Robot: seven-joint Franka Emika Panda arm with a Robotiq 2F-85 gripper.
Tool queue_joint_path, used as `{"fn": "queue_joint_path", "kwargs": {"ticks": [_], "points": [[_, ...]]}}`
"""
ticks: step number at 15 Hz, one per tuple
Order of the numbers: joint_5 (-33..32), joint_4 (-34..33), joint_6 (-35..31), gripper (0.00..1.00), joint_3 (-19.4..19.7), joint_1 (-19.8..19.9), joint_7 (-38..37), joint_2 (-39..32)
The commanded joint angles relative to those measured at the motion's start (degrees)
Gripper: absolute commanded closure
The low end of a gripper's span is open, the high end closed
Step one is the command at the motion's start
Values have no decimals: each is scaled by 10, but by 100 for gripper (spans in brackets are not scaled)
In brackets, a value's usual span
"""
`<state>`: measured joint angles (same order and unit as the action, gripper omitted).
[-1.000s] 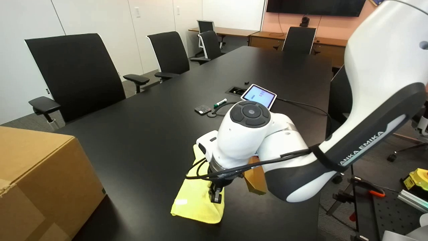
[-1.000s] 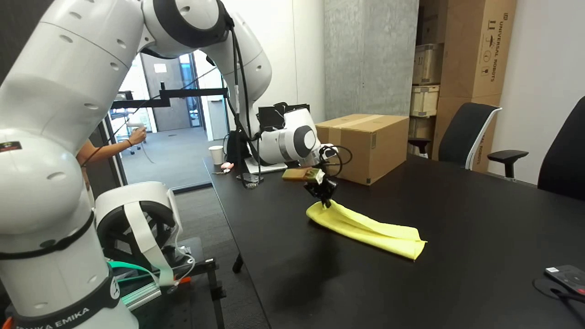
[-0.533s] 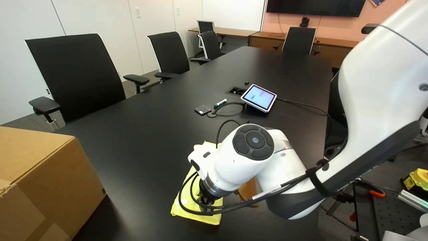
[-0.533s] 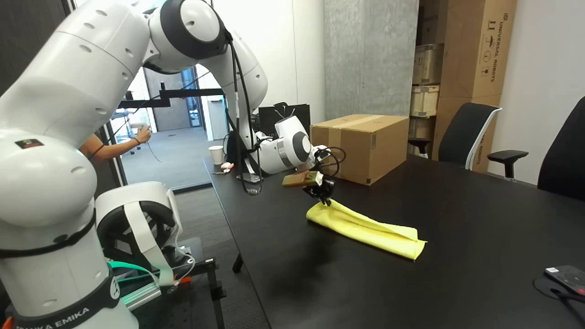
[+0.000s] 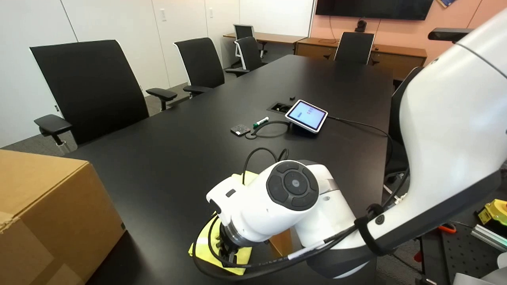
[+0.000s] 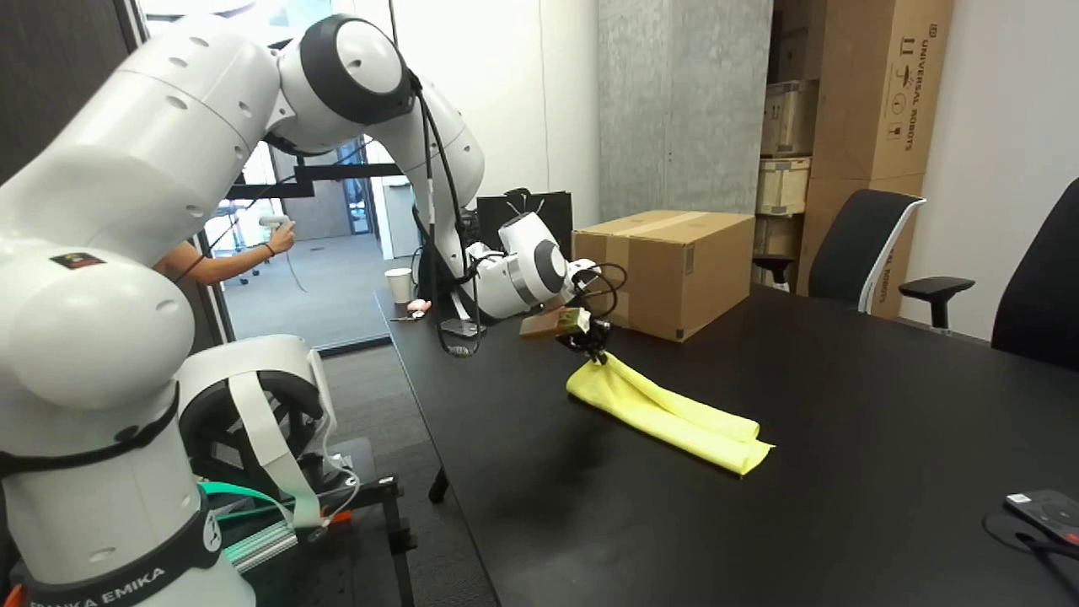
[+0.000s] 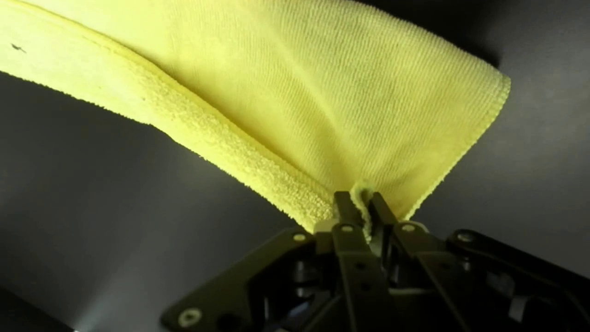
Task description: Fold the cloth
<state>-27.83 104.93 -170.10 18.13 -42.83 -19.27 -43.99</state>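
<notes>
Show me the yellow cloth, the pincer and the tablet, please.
Yellow cloth (image 7: pixel 295 92): wrist view, on its broad ribbed face.
Pincer (image 7: pixel 361 203): wrist view, midway between its tips, where a bit of cloth is pinched.
Tablet (image 5: pixel 307 114): in an exterior view, on its lit screen.

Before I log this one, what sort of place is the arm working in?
Most likely an office meeting room: there is a long black conference table, black office chairs drawn up along its side, and a wide dark wall-mounted screen beyond its far end.
</notes>
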Motion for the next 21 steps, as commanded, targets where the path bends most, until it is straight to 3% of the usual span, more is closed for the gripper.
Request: {"fn": "queue_joint_path", "kwargs": {"ticks": [1,5,8,9,16,21], "points": [[14,-53,31,56,6,-7,32,-19],[19,-124,56,28,22,-10,-3,-46],[21,-143,103,4,22,-2,-8,-41],[14,-144,117,1,26,-3,-10,-39],[1,24,383,0,-27,55,29,144],[47,147,521,0,-118,166,55,288]]}}
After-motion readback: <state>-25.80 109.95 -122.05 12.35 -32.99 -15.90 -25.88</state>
